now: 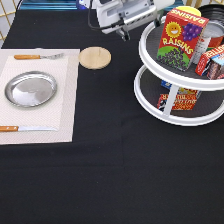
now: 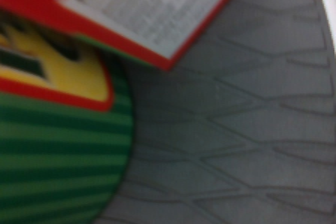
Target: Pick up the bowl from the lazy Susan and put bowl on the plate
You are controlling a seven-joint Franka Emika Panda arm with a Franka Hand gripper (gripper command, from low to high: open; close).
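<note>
From the exterior view I see the hand (image 1: 122, 33) hanging off the arm (image 1: 125, 12) just beside the lazy Susan (image 1: 150, 102), at the upper tier's rim on the exterior view's left. The hand is open, and it is carrying nothing that I can see.

The wrist view gives me only what the exterior view lacks: a close patch of the Susan's grey patterned shelf (image 2: 247, 150), with a red-edged box corner (image 2: 150, 30) and a green ribbed thing (image 2: 52, 160) on it. No bowl shows there.

The bowl is hard to place. A dark rounded shape (image 1: 210, 12) at the back of the Susan's top tier, partly hidden behind the tin can, may be it. The tier's far side is cut off by the picture's edge.

Well to the exterior view's left of the Susan, the plate (image 1: 30, 89) lies bare on a mat (image 1: 65, 105), between a fork (image 1: 37, 56) and a knife (image 1: 25, 129). A wooden disc (image 1: 95, 57) sits between mat and Susan. Black counter (image 1: 115, 175) spreads open below the Susan.
</note>
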